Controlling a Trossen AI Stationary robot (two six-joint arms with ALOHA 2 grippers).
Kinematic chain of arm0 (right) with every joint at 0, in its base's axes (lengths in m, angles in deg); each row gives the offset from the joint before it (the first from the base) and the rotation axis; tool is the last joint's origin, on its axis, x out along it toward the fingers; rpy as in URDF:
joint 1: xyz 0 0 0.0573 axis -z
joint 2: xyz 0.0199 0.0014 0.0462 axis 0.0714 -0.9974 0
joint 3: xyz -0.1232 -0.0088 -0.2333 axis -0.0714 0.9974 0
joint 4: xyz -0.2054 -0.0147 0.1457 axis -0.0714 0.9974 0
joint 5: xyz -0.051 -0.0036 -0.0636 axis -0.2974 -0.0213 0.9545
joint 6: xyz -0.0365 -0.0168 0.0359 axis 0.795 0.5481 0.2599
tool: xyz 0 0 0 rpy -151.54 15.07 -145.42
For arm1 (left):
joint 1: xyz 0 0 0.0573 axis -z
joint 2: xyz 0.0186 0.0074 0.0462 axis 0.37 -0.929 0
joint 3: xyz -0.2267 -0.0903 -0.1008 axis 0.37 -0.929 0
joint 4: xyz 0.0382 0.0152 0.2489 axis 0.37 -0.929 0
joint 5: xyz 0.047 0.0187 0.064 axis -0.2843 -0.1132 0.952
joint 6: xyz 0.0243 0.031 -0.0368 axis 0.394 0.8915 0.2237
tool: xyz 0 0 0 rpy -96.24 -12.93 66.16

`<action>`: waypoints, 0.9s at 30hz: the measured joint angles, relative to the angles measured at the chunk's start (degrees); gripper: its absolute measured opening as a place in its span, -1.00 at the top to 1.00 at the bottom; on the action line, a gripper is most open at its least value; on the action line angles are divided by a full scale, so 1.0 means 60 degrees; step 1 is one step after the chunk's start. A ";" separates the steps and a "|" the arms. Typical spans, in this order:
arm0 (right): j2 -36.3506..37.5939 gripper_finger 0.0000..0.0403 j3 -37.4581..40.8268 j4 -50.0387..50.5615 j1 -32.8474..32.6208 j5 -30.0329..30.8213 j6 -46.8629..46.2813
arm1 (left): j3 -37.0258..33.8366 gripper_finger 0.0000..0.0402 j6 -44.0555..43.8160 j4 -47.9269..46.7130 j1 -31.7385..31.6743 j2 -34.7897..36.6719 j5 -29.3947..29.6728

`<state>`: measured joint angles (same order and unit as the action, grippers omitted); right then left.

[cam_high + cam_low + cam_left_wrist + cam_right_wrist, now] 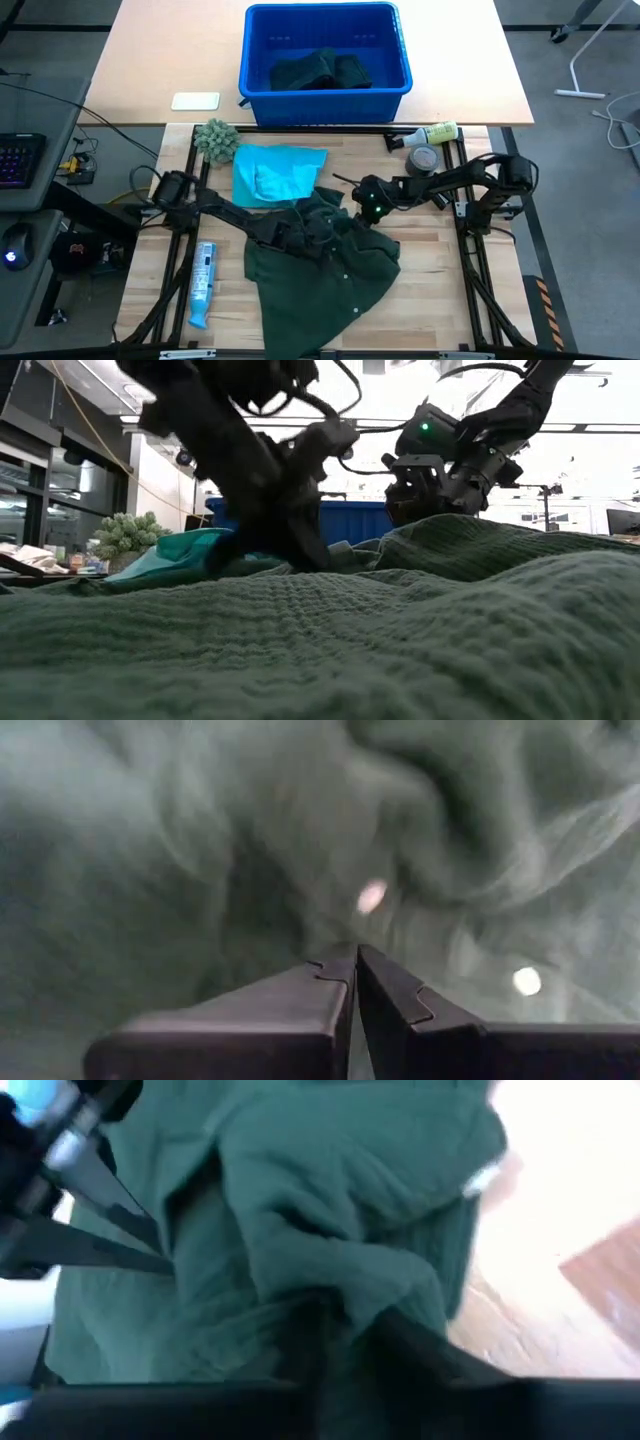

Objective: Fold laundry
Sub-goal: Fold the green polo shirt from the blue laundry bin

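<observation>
dark green garment (320, 265) | rumpled, spread on table (430, 300); waffle-textured

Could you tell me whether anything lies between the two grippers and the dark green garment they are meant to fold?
Nothing visible does. The left gripper is down on the dark green garment with its fingers shut, and the right gripper is at its upper edge, cloth bunched at its fingers. The turquoise shirt lies beside them, partly under the green cloth.

The high view looks straight down on the whole table (440, 270). The low view sits at table-top height, pressed close to the dark green garment (420, 630), facing the blue bin (360, 520). Both wrist views hang just above that same garment, which all four share.
</observation>
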<state>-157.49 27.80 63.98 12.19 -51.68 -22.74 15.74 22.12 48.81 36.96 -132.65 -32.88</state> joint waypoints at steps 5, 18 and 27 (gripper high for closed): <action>0.0580 0.98 -0.0002 0.0870 0.0009 0.0492 -0.0391 | 0.0007 1.00 -0.0465 0.0013 0.0228 -0.0322 -0.0858; 0.4900 1.00 -0.0739 0.4835 0.0718 0.0844 -0.0164 | 0.0018 1.00 0.1460 -0.0286 0.0436 -0.0318 -0.1279; 0.4826 0.97 -0.0707 0.4783 -0.0646 0.2083 -0.0437 | -0.0028 1.00 0.2346 -0.1069 -0.0410 0.0072 -0.3743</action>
<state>-128.53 23.56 92.68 8.32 -39.18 -25.37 15.58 36.19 42.40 34.50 -132.21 -55.34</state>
